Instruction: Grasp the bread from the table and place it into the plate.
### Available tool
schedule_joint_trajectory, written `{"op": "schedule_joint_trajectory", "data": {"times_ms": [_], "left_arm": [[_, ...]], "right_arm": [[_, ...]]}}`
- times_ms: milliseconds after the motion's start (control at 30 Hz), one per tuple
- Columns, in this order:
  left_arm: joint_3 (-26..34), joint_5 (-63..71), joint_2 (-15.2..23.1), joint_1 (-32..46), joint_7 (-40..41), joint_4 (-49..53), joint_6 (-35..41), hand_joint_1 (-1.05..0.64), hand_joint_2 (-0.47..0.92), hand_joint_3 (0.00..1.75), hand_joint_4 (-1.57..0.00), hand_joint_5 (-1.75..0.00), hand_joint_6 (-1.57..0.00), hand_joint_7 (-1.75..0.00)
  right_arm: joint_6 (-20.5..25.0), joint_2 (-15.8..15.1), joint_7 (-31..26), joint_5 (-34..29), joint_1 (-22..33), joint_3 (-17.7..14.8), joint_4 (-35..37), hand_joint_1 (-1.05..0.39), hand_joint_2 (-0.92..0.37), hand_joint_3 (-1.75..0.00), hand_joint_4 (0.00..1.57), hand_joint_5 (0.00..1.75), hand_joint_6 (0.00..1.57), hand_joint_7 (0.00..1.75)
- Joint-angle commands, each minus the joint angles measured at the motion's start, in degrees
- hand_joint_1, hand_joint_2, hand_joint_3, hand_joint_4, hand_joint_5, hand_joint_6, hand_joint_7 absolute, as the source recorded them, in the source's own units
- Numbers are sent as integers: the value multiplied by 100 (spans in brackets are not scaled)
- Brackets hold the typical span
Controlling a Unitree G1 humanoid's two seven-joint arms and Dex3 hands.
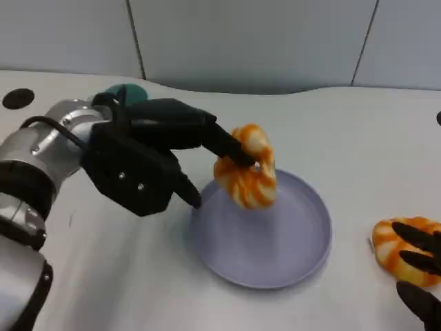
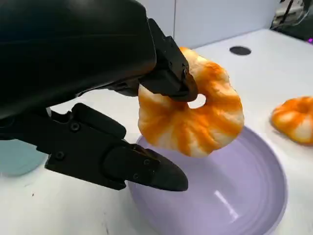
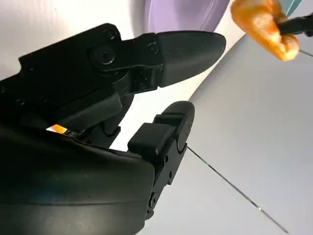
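The left hand (image 1: 148,162) has the bread (image 1: 247,167) hanging on its upper finger and holds it in the air over the plate (image 1: 303,255) — grasp done, release left — while the right hand (image 1: 422,265) hovers above a second bread (image 1: 391,247), its grip open.
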Motion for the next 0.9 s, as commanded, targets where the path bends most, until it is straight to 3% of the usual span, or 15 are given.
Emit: {"op": "schedule_joint_trajectory", "data": {"times_ms": [33,67,133,167,300,333,367,433,467,500,567,733,900], "left_arm": [[129,-350,253,96,-476,-255,-28,-70,92,13,-38,-68,-55,-5],[145,-410,291,118,-574,-334,-21,-70,92,13,-38,-69,-55,-4],[157,-477,338,149,-711,-464,17,-71,92,14,-33,-109,-63,-7],[163,-500,350,163,-757,-511,38,-71,92,14,-31,-116,-64,-8],[123,-471,276,161,-842,-580,160,-71,92,15,-29,-123,-65,-8],[68,-409,197,131,-853,-559,228,-70,92,15,-19,-138,-45,-64],[24,-372,123,106,-889,-529,309,-69,92,14,-16,-136,-34,-87],[-19,-350,34,82,-965,-477,441,-68,92,14,-19,-120,-33,-84],[-35,-353,8,74,-999,-455,495,-68,92,13,-24,-94,-43,-58],[-60,-358,-34,59,-1059,-413,535,-68,92,13,-27,-82,-50,-43],[-85,-381,-92,43,-1172,-359,600,-67,92,13,-32,-60,-47,-14],[-65,-415,-113,54,-1265,-355,613,-67,92,15,-41,-48,-36,-1],[336,-858,148,287,-1159,-456,243,-68,92,16,-38,-48,-45,-5]], "right_arm": [[-37,-32,-37,34,21,-37,-46,-35,-92,-33,90,0,77,0],[-47,-35,-33,37,20,-36,-41,-35,-92,-33,90,0,77,0],[-67,-40,-30,41,16,-32,-34,-35,-92,-34,91,1,77,0],[-72,-40,-29,42,15,-32,-32,-35,-92,-34,91,1,77,0],[-40,-27,-35,23,28,-27,-59,-35,-92,-34,91,1,77,0],[-11,-15,-37,14,40,-21,-86,-35,-92,-34,92,1,77,0],[-10,-9,-44,-1,46,-15,-96,-35,-92,-34,92,1,77,0],[5,1,-47,-15,55,-8,-115,-35,-92,-34,92,1,77,0],[21,7,-45,-17,60,-6,-127,-36,-92,-34,92,1,77,0],[11,4,-43,-21,58,-4,-125,-36,-92,-34,92,1,77,0],[-62,-13,-37,-5,44,-3,-89,-35,-92,-34,93,1,77,0],[-121,-22,-28,23,30,-11,-46,-35,-92,-34,94,2,77,0],[-82,-13,-15,20,45,-4,-62,-36,-92,-34,93,2,77,0]]}}
